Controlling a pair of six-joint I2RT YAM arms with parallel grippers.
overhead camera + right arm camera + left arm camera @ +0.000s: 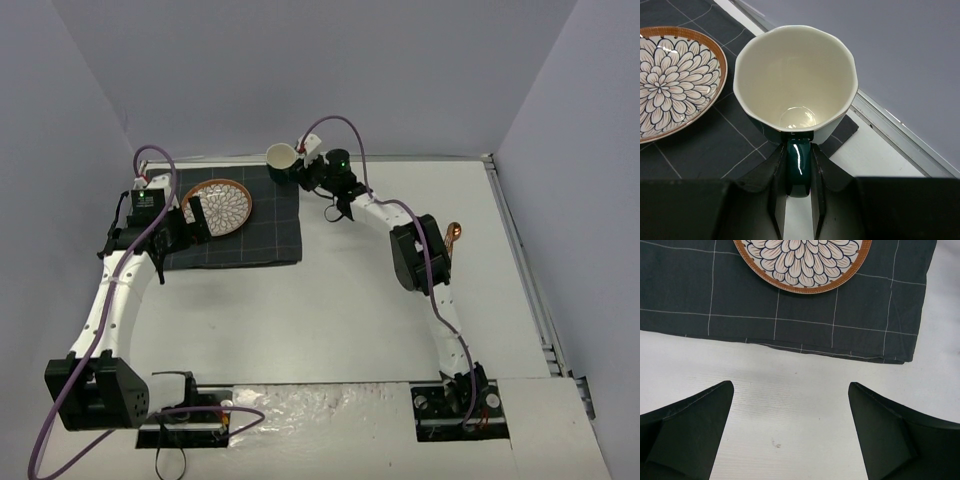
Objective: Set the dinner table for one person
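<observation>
The white dinner table [330,310] bears a dark grey checked mat [260,235] at the back left. A floral plate with an orange rim [220,203] lies on the mat. A cup, cream inside and dark green outside [281,156], is at the mat's far right corner. My right gripper [303,170] is shut on the cup's dark green handle [800,160]; the cup [795,75] is upright and empty. My left gripper [790,385] is open and empty above bare table [790,430], by the mat's edge [805,325], with the plate [805,262] beyond.
A copper spoon [453,238] lies on the table to the right of my right arm, partly hidden by it. A metal rail [520,250] runs along the table's right edge. Grey walls close in the back and sides.
</observation>
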